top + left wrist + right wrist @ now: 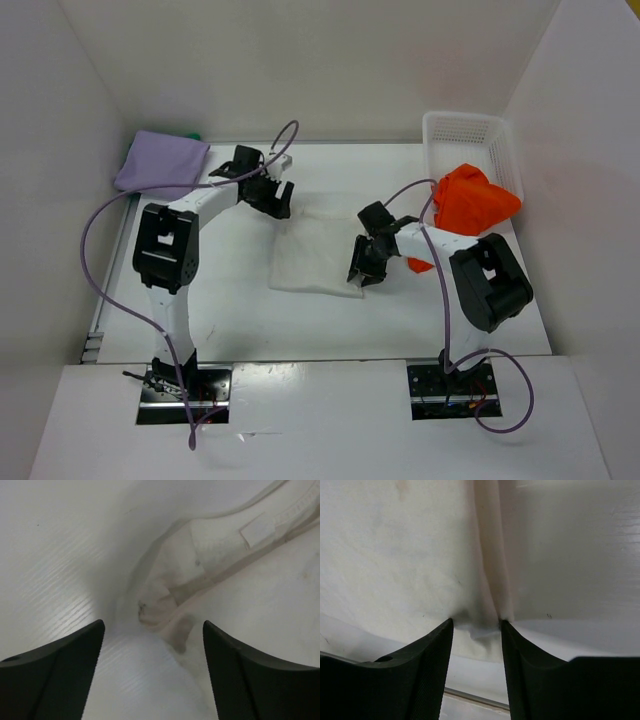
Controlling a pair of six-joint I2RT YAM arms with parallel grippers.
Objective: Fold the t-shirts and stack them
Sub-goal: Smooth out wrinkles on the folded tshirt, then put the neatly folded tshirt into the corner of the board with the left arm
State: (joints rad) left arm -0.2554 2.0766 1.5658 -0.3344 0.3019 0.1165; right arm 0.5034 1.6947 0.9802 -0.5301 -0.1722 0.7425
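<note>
White t-shirt (318,250): near-square, collar toward far-left; long axis unclear to me. Left gripper (152,640) agape, empty; right gripper (476,629) part open around its edge.

Overhead; wrist close-ups on white t-shirt (318,258)

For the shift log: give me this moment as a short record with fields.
white t-shirt: lying flat, centre of the table
lavender t-shirt: folded, far left corner, green cloth showing behind it
orange-red t-shirt: crumpled, draped over near end of the basket
left gripper: open, above the white t-shirt's collar end
right gripper: part open around a fold at its right edge
</note>
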